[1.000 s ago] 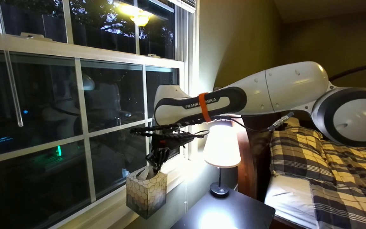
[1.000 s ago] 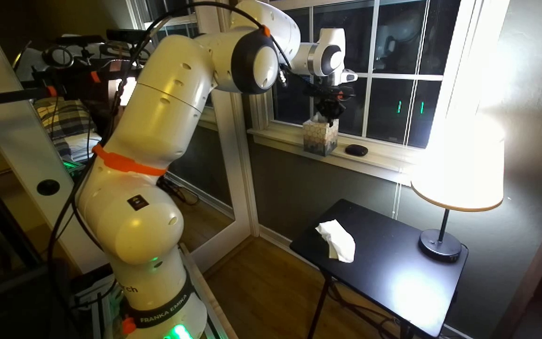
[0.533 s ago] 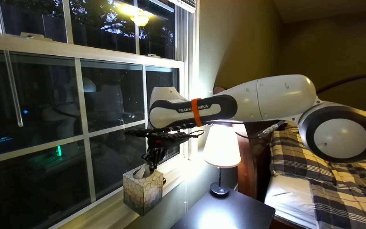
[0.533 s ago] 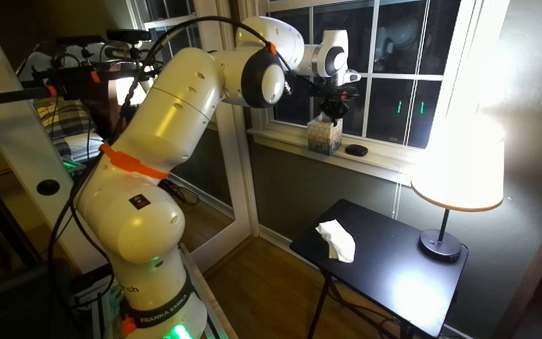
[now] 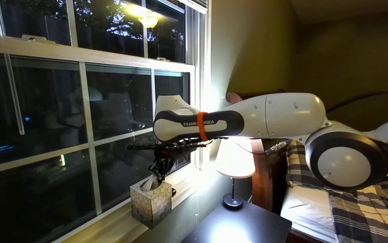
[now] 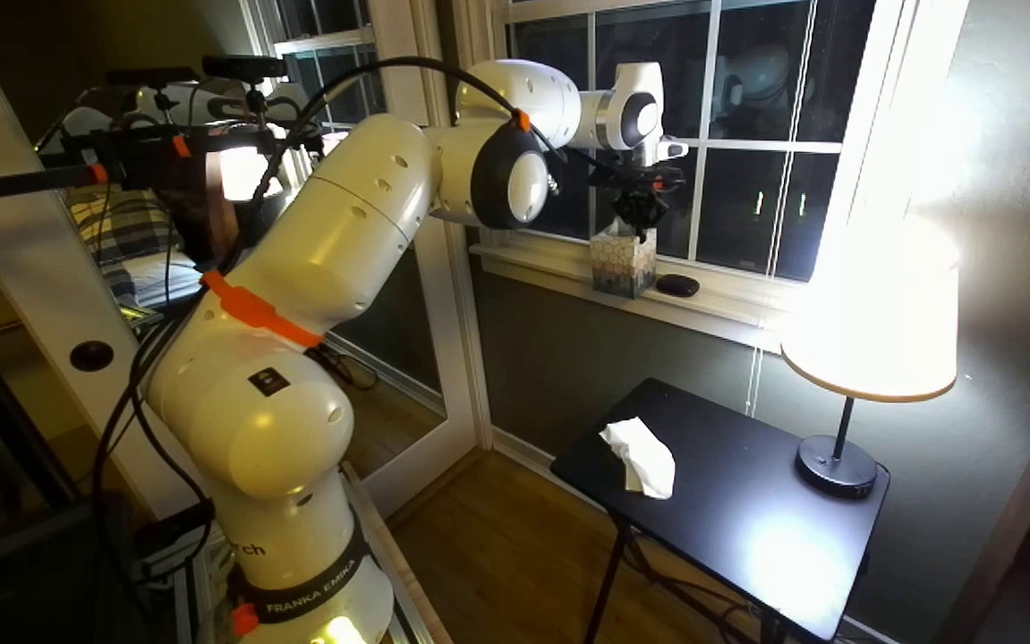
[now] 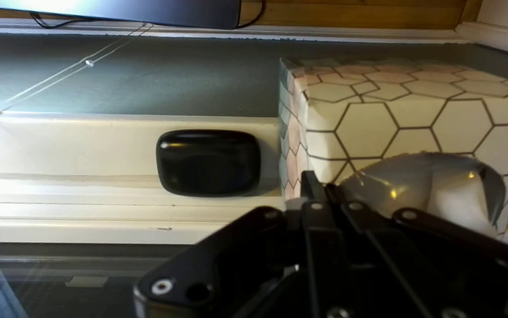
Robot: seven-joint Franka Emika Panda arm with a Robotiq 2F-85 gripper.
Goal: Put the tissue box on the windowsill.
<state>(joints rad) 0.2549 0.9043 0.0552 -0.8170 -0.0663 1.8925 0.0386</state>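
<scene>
At the windowsill (image 7: 68, 154), my fingers (image 7: 319, 218) are nearly closed, gripping the tissue box (image 7: 395, 123) by its top edge beside the opening; whether its base rests there I can't tell. Probably light and crushable, it wants a gentle pinch. White tissue (image 7: 459, 198) pokes out of the opening.

Cardboard tissue box (image 7: 406, 132), smooth painted windowsill (image 7: 68, 152)

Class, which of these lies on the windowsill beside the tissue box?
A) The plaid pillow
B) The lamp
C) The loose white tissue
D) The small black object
D: the wrist view shows the small black object lying on the white windowsill, beside the tissue box, with a narrow gap showing between them.
</scene>
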